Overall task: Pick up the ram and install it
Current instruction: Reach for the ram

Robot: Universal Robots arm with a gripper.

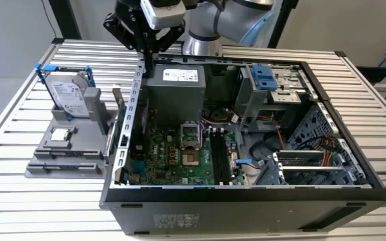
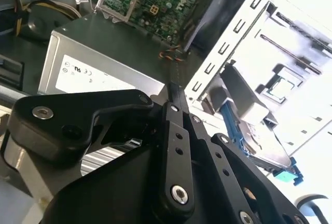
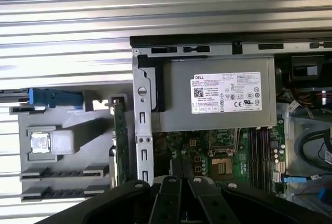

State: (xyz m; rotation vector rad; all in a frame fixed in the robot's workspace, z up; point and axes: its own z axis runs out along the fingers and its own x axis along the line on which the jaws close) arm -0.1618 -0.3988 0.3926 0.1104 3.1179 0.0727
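Observation:
The ram's places are the long low slots at the front of a grey holder [image 1: 69,150], just outside the open computer case's wall on the exterior view's left; in the first wrist view they are at the holder's lower left. My gripper [image 1: 149,64] hangs above the case's back corner, over the grey power supply [image 1: 176,90], apart from the ram. In the second wrist view its fingers [image 2: 173,97] meet in one narrow tip with nothing between them. The motherboard's black memory slots [image 1: 217,155] lie inside the case.
A silver hard drive in a blue frame [image 1: 69,95] stands in the grey holder, with a square chip [image 1: 60,134] lying in front of it. Cables and drive cages [image 1: 293,160] crowd the case on the exterior view's right. The case rests on a slatted metal table [image 1: 18,201].

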